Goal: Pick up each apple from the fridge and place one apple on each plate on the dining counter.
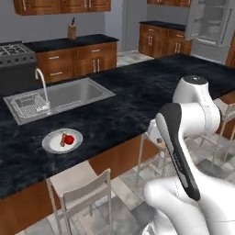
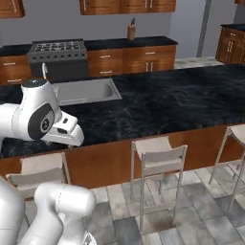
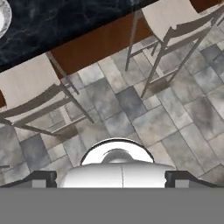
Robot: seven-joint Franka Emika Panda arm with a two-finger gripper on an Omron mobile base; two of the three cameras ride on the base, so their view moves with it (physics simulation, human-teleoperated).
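A deep red apple (image 1: 69,139) lies on a white plate (image 1: 51,145) near the front edge of the black dining counter (image 1: 137,92), beside a small brown thing. The plate's rim (image 3: 2,17) also shows at the hand view's top left corner. The grey fridge (image 1: 209,20) stands at the far right with its door swung open, and I cannot make out what is on its shelves. My gripper (image 3: 111,178) points down at the tiled floor beside the counter. Its fingertips (image 3: 43,177) stand wide apart with nothing between them. The folded arm hides part of the counter.
Stools (image 1: 80,183) (image 2: 155,153) (image 3: 26,83) line the counter's near side over grey floor tiles. A steel sink (image 1: 69,94) with a wire rack and a tap sits in the counter. Wooden cabinets, a stove (image 2: 57,48) and a knife block (image 1: 71,31) line the back wall.
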